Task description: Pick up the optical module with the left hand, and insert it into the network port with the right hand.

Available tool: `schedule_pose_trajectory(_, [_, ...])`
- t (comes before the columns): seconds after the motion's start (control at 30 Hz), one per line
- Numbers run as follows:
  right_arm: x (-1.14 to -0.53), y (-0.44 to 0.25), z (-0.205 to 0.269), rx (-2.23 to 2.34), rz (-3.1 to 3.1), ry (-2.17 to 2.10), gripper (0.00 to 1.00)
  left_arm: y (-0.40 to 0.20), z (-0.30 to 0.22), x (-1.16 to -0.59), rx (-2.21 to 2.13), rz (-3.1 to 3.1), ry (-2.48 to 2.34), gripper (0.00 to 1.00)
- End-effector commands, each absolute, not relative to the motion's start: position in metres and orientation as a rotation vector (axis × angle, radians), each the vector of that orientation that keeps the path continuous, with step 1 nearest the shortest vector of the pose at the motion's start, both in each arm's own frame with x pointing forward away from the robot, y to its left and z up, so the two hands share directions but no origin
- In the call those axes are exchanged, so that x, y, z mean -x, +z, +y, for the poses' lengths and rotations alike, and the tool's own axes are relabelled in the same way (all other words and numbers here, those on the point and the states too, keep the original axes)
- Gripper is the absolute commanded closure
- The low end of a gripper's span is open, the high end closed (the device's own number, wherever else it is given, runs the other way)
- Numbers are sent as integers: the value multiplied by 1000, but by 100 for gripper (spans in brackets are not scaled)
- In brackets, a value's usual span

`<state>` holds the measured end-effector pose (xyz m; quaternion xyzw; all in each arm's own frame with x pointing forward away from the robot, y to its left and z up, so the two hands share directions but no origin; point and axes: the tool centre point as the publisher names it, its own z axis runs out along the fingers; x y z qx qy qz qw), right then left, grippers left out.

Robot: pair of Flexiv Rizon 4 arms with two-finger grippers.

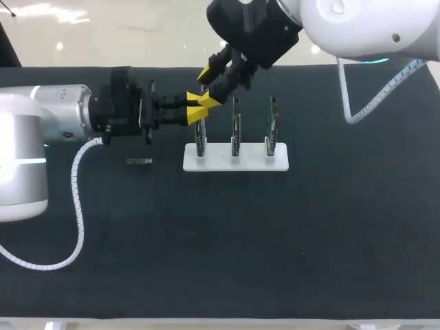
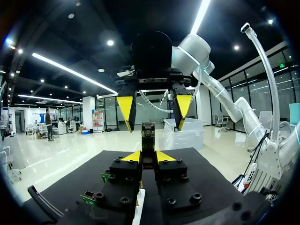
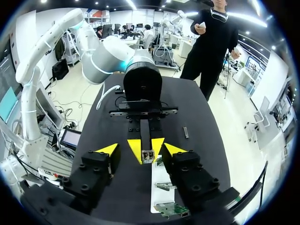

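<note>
The optical module (image 2: 148,137), a slim dark bar with a metal end, sticks out from my left gripper (image 2: 148,156), which is shut on it. In the head view my left gripper (image 1: 194,108) hovers over the left end of the white stand (image 1: 236,157). This stand carries three upright green port boards (image 1: 236,127). My right gripper (image 1: 208,86) comes down from behind and meets the left one. In the right wrist view the right gripper (image 3: 140,150) is open, its yellow tips standing either side of the module (image 3: 148,155) and the left fingertips without touching them.
A second small module (image 1: 139,161) lies flat on the black mat left of the stand, under my left arm. The left arm's white cable (image 1: 75,199) loops over the mat at the left. The stand's boards (image 3: 168,209) sit just below both grippers.
</note>
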<state>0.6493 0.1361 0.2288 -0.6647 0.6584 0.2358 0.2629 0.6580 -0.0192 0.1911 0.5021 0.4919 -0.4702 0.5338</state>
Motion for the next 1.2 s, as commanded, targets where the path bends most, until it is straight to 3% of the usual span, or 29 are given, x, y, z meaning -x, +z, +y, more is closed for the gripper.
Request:
schedule_pose_trajectory(0.03, [-646,226,136,1789,1776,633,53,191,-20,-658,-1194,1173,-1116,100])
schedule_pose_trajectory(0.17, [-648,226,136,1795,1768,635,58,191,-20,-658,-1194,1173,-1116,100])
schedule_pose_trajectory(0.23, [-649,225,136,1796,1763,636,69,191,-20,-658,-1194,1173,-1116,100])
schedule_pose_trajectory(0.3, [-650,224,137,1798,1758,639,100,191,-20,-658,-1194,1173,-1116,100])
schedule_pose_trajectory(0.33, [-651,224,137,1798,1757,640,100,191,-20,-658,-1194,1173,-1116,25])
schedule_pose_trajectory(0.37, [-651,224,138,1800,1754,641,100,191,-20,-658,-1194,1173,-1116,0])
schedule_pose_trajectory(1.07, [-652,227,139,1803,1756,650,100,191,-20,-658,-1194,1173,-1116,0])
schedule_pose_trajectory(1.2, [-653,228,138,1802,1760,656,100,192,0,-658,-1264,1192,-1080,0])
